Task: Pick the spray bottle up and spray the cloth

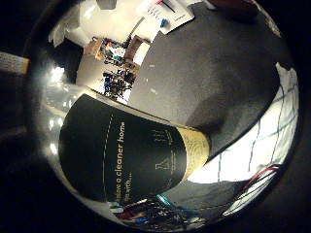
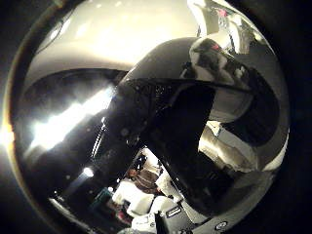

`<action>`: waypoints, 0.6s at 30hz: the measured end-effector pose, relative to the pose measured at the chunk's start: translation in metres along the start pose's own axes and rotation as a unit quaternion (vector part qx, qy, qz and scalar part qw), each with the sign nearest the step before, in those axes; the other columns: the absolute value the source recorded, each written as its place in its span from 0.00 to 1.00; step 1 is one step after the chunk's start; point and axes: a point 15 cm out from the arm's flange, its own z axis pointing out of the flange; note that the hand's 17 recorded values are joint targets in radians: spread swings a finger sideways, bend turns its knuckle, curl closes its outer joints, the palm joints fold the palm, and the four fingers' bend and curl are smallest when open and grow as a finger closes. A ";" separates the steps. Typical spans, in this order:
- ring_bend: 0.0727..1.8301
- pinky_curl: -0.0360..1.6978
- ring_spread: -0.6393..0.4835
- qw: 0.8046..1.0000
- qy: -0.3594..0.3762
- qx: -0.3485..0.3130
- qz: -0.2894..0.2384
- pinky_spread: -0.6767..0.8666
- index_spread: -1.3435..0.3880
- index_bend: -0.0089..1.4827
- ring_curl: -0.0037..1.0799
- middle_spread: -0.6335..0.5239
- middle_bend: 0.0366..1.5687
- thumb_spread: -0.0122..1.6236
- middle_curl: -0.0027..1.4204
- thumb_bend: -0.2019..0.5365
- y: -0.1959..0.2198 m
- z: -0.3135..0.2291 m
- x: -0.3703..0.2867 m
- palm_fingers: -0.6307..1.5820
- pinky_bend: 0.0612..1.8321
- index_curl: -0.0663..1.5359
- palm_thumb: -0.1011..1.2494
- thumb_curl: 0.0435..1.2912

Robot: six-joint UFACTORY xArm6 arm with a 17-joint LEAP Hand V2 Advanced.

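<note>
A: Where's the spray bottle [image 1: 131,155]?
B: Right against the palm, its long axis lying across it, above the dark surface [image 1: 214,68].
A: Robot hand [image 2: 161,214] closed?
B: Can't tell; cloth [image 1: 252,150] sits just beside.

**Right hand: status**

I see only a small part of the white-and-black robotic right hand [image 2: 146,212]: white housing blocks crowd one edge of the thumb-side palm view. From these two palm views I cannot confirm the hand's pose or its closure.
</note>
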 end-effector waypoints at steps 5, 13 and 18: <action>0.40 0.34 0.41 1.000 0.007 -0.003 -0.002 0.52 0.55 0.17 0.38 0.45 0.31 0.66 0.41 0.24 0.002 -0.008 0.009 0.45 0.23 0.39 0.58 0.24; 0.36 0.31 0.43 1.000 0.009 0.000 0.003 0.56 0.56 0.15 0.33 0.46 0.27 0.66 0.37 0.24 0.001 -0.014 0.017 0.47 0.21 0.36 0.58 0.23; 0.33 0.29 0.45 1.000 0.013 -0.003 0.005 0.57 0.56 0.14 0.31 0.47 0.25 0.66 0.35 0.24 0.004 -0.014 0.024 0.47 0.20 0.35 0.58 0.23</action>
